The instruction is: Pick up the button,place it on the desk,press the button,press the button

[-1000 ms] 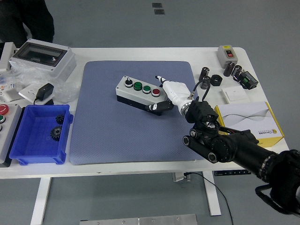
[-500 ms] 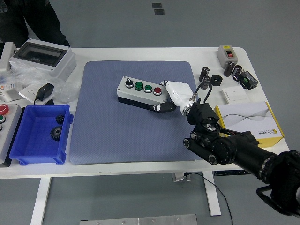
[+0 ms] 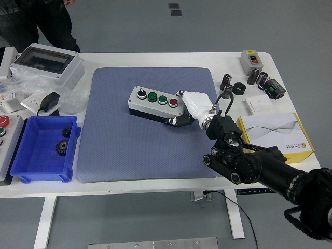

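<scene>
The button box [image 3: 150, 104] is grey and black, with a black knob, two green buttons and a red button [image 3: 173, 102] on top. It lies tilted on the blue-grey mat [image 3: 129, 150] in the middle of the table. My right hand [image 3: 175, 108] comes in from the lower right and closes on the box's right end. A white finger lies on top beside the red button and the black thumb [image 3: 174, 121] presses the front side. The left arm is out of sight.
At the left stand a blue bin [image 3: 31, 155] with gears, a grey enclosure with a clear lid [image 3: 46, 65] and a black adapter [image 3: 49, 99]. A yellow-white carton [image 3: 275, 136], black cylinders [image 3: 233, 85] and a small switch box [image 3: 251, 59] sit right. A person's legs [image 3: 49, 21] stand top left.
My right hand has closed in on the box's right end, its top finger drawing down beside the red button. The box barely shifted. The person at top left stepped right.
</scene>
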Available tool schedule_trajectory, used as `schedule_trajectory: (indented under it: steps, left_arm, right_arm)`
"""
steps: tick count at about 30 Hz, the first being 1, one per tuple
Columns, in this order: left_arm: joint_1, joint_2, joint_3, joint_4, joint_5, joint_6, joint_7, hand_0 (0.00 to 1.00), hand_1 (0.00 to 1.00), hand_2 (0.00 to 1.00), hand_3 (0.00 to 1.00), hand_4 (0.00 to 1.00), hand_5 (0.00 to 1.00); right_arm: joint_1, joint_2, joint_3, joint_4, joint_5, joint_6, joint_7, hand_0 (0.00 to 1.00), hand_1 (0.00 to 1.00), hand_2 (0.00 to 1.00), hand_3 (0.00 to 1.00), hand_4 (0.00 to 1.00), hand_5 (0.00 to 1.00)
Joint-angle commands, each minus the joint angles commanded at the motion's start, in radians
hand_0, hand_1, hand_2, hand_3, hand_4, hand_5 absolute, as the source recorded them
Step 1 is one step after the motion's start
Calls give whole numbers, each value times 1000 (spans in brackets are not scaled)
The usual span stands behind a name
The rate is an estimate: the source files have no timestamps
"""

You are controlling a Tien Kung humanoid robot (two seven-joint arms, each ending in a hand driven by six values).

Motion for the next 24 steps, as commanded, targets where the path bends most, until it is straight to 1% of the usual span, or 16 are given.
schedule_trajectory:
  steps: [4, 5, 10, 11, 16, 17, 22, 24]
  left_arm:
    - [4, -4, 4, -1, -8, 1, 2, 659, 560, 499, 573, 422, 2]
    - [5, -5, 5, -1, -9, 1, 3, 658, 561, 502, 574, 427, 2]
    - [6, -7, 6, -1, -14, 1, 0, 658, 561, 502, 574, 427, 2]
    - [6, -7, 6, -1, -14, 1, -1, 659, 562, 503, 574, 432, 3]
    - [7, -8, 6, -2, -18, 1, 0, 659, 562, 503, 574, 432, 3]
    - [7, -9, 7, -2, -19, 1, 0, 658, 563, 504, 574, 437, 10]
    - [7, -10, 5, -3, -18, 0, 0, 658, 563, 504, 574, 437, 10]
    - [7, -10, 4, -4, -18, 0, 0, 658, 565, 505, 576, 444, 16]
  right_arm:
    - [-8, 0, 37, 31, 25, -13, 39, 141, 418, 446, 487, 493, 64]
    - [-9, 0, 47, 39, 29, -16, 49, 122, 362, 394, 370, 2, 2]
    - [-12, 0, 79, 58, 60, -30, 98, 122, 362, 394, 370, 2, 2]
    - [-13, 0, 80, 60, 70, -33, 108, 100, 302, 277, 196, 2, 2]
    - [-26, 0, 65, 61, 130, -51, 146, 100, 302, 277, 196, 2, 2]
    - [-27, 0, 63, 61, 137, -54, 151, 95, 284, 222, 164, 2, 2]
    - [-28, 0, 70, 63, 168, -65, 171, 95, 284, 222, 164, 2, 2]
    - [-30, 0, 76, 67, 204, -65, 184, 91, 275, 209, 163, 2, 2]
